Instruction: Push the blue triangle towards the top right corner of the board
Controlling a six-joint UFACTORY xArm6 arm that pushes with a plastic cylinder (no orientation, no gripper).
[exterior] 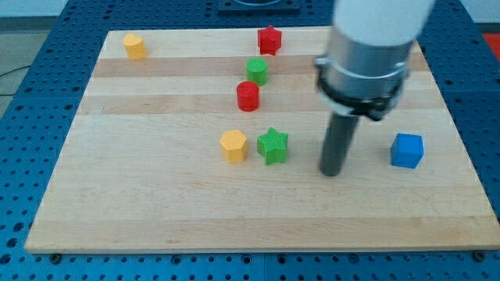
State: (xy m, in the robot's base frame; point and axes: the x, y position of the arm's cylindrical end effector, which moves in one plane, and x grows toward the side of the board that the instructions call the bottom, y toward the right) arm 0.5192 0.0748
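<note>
No blue triangle shows in the camera view; the arm's wide body covers part of the board near the view's top right. My tip rests on the wooden board, right of centre. A blue cube sits about a hundred pixels to the tip's right, apart from it. A green star sits to the tip's left, also apart from it.
A yellow hexagon sits beside the green star on its left. A red cylinder and a green block stand above them. A red star is near the top edge. A yellow block is at the top left corner.
</note>
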